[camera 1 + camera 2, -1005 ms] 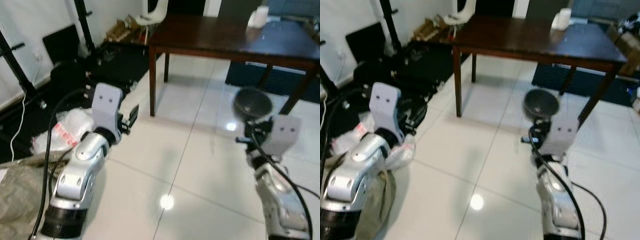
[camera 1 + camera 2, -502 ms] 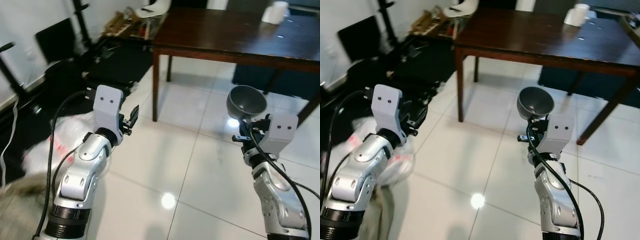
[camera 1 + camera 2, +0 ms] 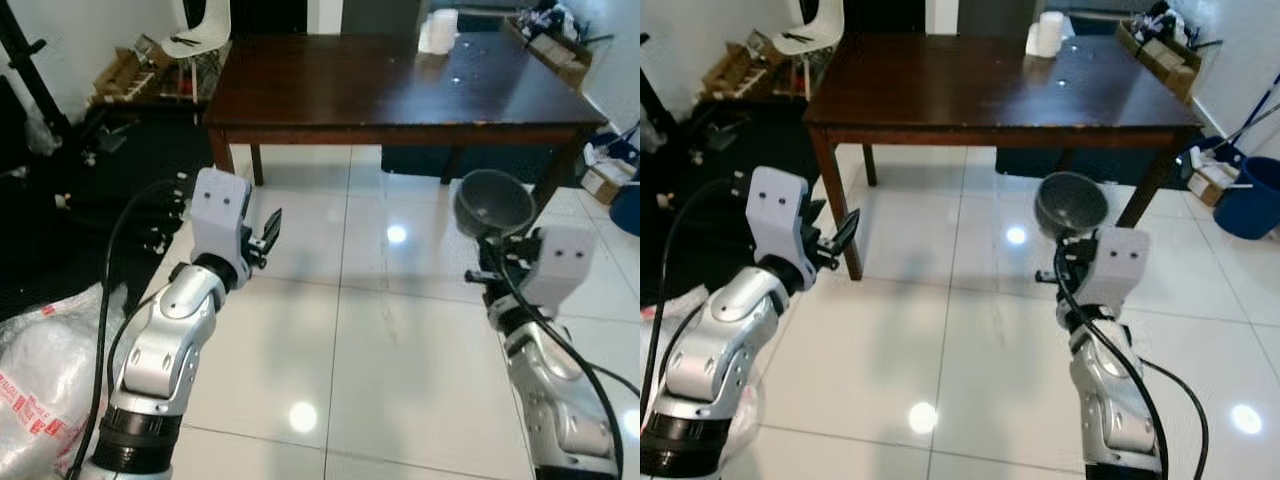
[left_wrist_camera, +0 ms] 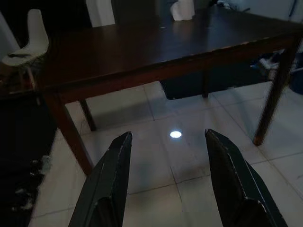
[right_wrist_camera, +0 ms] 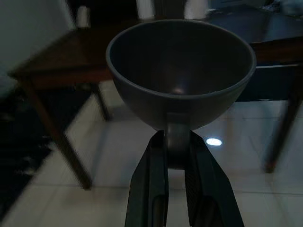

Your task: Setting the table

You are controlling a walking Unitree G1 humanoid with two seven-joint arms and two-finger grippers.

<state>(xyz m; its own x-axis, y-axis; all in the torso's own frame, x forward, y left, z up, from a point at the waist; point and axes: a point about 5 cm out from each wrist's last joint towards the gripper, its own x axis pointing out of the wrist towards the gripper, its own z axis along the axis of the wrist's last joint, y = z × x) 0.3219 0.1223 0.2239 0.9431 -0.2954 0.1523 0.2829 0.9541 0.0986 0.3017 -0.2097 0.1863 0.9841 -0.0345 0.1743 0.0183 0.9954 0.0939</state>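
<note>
Grey and round, a single deep plastic-looking bowl (image 5: 180,75) stands upright above the right gripper (image 5: 177,156), whose two long black fingers (image 5: 154,184) are closed on the short tab under the bowl's base. The bowl is held in the air over the floor, short of the one dark brown wooden table (image 3: 400,85) that lies ahead of both arms.

One left gripper (image 4: 165,156) is raised beside it, well apart from the bowl, its two black fingers (image 4: 113,175) spread wide with nothing between them; through that gap the table's near edge and a table leg (image 4: 71,137) are seen.

On the far side of the tabletop, beyond the right gripper, sits one white cylindrical object (image 3: 1045,32), too small to identify. One white moulded chair (image 3: 195,25) stands past the table's far left corner, ahead of the left gripper.

Glossy white floor tiles (image 3: 400,330) run under both arms and mirror several ceiling lights as bright spots. To the outer side of the left arm lies dark matting with scattered clutter (image 3: 80,180), and close by the left elbow one crumpled clear plastic bag with red print (image 3: 40,370). Outward of the right gripper are one blue bucket (image 3: 1252,195) near the white wall, and cardboard boxes (image 3: 1160,55) beyond the table's far right corner.
</note>
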